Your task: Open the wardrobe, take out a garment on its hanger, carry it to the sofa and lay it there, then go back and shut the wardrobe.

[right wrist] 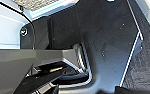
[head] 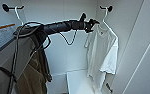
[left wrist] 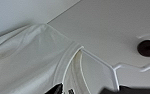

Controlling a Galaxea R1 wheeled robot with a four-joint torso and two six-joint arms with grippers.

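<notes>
With the wardrobe (head: 66, 55) open, the T-shirt (head: 102, 53) hangs at two o'clock on its hanger (head: 106, 23), hooked over a black peg (head: 109, 8), so the left gripper (head: 89, 25) reaches for the collar, jaws apparently parted around the hanger's shoulder, not yet gripping.
</notes>
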